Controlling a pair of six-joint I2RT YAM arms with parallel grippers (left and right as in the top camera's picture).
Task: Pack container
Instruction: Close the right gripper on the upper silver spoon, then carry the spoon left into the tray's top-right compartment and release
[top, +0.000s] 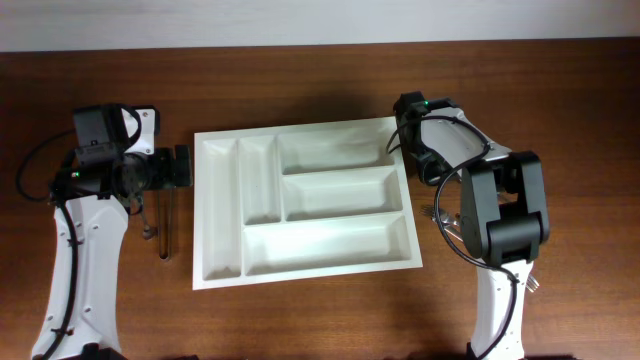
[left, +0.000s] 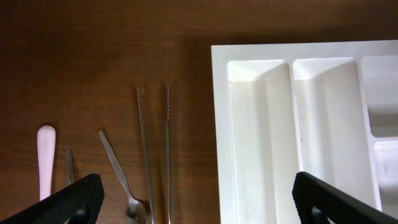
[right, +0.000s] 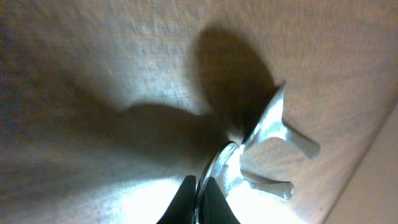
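The left pincer (left: 196, 193) is hanging released over the tongs (left: 168, 155) and spoon (left: 117, 169), which are lying on the worktop (left: 93, 62) just left of the tray (left: 219, 124). Their long axes are running parallel to its narrow slots, so this arm is sitting nearer them. The right pincer (right: 199, 196) is pinching a thin shiny piece (right: 267, 124), too blurred to name, by the tray's right edge.

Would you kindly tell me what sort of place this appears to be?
Probably a robotics lab bench staged for kitchen packing: a wooden table, a white cutlery tray, and a spoon beside it.
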